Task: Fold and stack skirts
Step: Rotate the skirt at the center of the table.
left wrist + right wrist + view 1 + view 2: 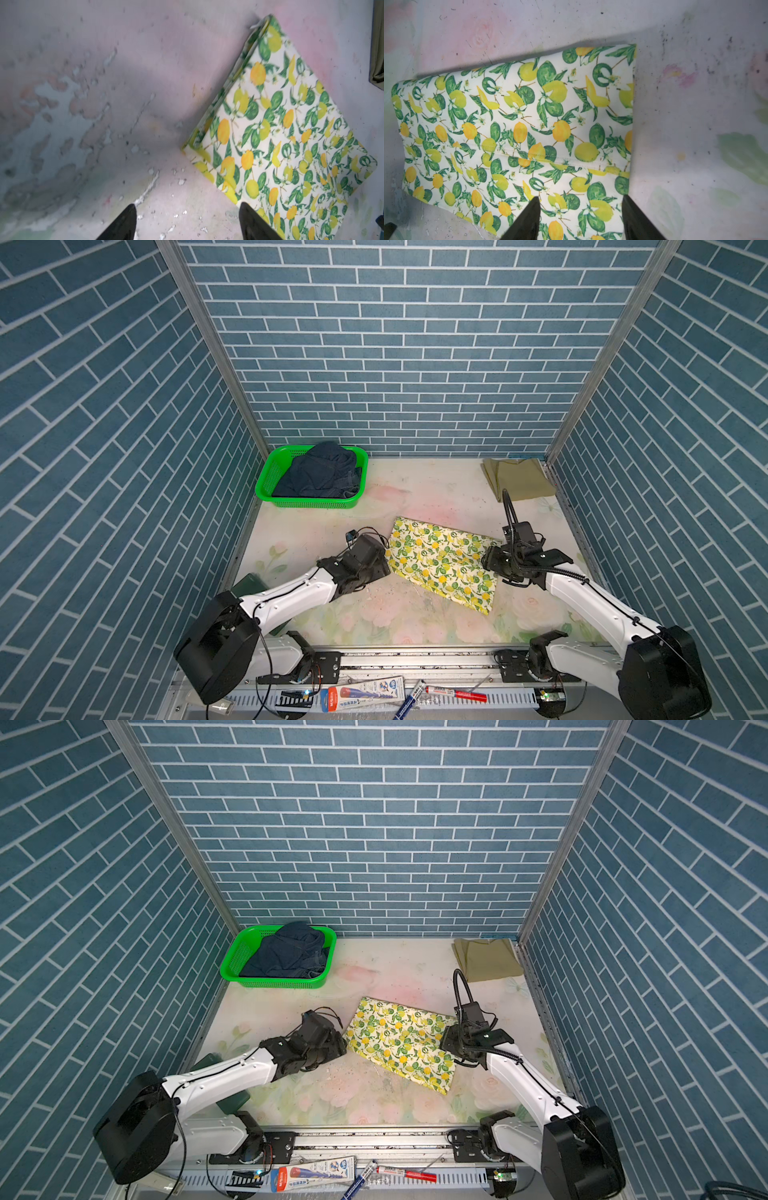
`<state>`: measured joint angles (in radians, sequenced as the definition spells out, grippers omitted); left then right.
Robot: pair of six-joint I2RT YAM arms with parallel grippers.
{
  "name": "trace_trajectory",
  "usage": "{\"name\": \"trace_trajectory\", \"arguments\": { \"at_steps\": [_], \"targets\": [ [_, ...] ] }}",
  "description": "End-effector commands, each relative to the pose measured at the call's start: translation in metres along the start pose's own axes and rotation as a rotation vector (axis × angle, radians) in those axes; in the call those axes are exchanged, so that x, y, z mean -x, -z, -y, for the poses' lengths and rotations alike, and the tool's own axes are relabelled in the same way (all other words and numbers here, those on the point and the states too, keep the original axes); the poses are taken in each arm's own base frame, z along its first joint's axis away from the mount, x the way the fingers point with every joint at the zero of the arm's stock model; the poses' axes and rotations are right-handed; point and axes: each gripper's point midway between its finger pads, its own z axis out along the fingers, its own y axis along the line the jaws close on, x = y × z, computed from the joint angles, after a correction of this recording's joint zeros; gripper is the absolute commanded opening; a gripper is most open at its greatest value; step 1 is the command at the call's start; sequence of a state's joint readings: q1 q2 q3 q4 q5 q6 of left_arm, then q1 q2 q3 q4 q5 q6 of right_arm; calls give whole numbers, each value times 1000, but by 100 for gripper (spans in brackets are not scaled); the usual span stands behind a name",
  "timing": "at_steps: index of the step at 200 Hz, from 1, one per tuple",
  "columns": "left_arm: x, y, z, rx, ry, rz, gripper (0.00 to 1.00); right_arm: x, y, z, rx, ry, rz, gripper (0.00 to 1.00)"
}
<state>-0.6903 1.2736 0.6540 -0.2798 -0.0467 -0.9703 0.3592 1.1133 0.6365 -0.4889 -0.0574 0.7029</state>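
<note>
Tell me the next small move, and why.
Likely lower the right gripper and close on the right edge of the lemon skirt: its jaws stand open over that edge, the skirt lies folded flat, and the khaki skirt lies folded in the far right corner, a likely stack spot.

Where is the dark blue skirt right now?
In a top view, the dark blue skirt lies bunched up inside the green basket, which sits at the far left corner of the table, away from both arms.
</note>
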Motion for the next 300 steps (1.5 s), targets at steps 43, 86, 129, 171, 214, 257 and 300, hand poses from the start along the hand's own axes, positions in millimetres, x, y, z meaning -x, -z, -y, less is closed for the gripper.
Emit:
{"name": "trace_trajectory", "arguments": {
  "at_steps": [43, 86, 129, 171, 214, 257, 300],
  "targets": [
    [30, -17, 33, 7, -434, -187, 77, 4, 1, 6, -1, -49, -8, 62],
    [38, -57, 35, 78, -554, -238, 76, 1, 0, 6, 26, -47, -27, 62],
    [42, -89, 32, 133, -583, -258, 75, -12, -10, 16, -6, -44, -64, 61],
    [33, -107, 26, 136, -582, -291, 67, -22, -20, 22, -18, -41, -102, 61],
    [16, -116, 23, 98, -547, -344, 17, -25, -29, 26, -33, -34, -118, 61],
    [23, -112, 18, 130, -515, -318, 0, -25, -41, 29, -55, -17, -136, 60],
    [43, -92, -4, 154, -371, -235, 0, -19, -50, 19, -19, -13, -135, 59]
  ]
}}
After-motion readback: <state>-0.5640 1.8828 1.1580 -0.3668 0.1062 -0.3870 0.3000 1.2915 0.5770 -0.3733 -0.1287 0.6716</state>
